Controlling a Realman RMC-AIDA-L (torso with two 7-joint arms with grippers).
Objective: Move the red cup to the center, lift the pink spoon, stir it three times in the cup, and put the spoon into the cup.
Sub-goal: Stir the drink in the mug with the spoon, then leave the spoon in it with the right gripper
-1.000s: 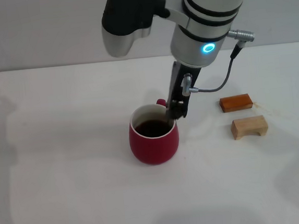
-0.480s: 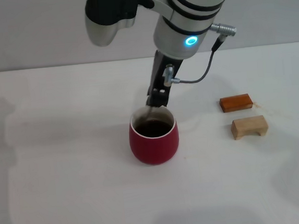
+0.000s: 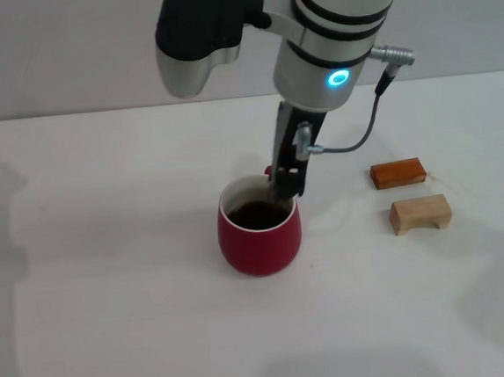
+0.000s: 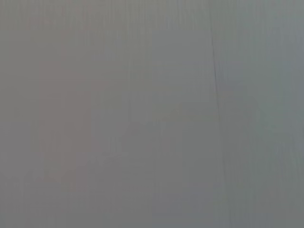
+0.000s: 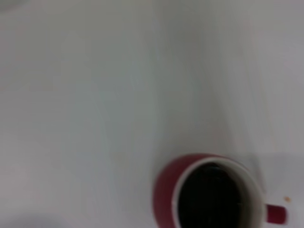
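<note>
The rounded dark-red ceramic cup (image 3: 260,237), white inside and holding dark liquid, stands near the middle of the white table (image 3: 110,280), its loop handle pointing away from the robot. The right gripper (image 3: 287,185) hangs directly over the cup's far-right rim, its dark fingers reaching down to the lip. The slim pink-handled spoon can be made out only faintly, just below the fingertips: the fingers hide much of what they carry, but they most likely pinch the spoon. If the spoon is held there, its long axis would run steeply downward into the liquid, close to the wall on the handle side.

The relation that matters is this: the cup's centre lies toward the robot and slightly to its left of the gripper, so a stirring sweep has to curve that way, staying inside the rim. The right wrist view shows the cup (image 5: 209,192) from above, its dark liquid ringed by white. The left arm is out of sight. An orange-brown wooden block (image 3: 398,173) and a tan wooden block (image 3: 420,213) lie close together to the right.
</note>
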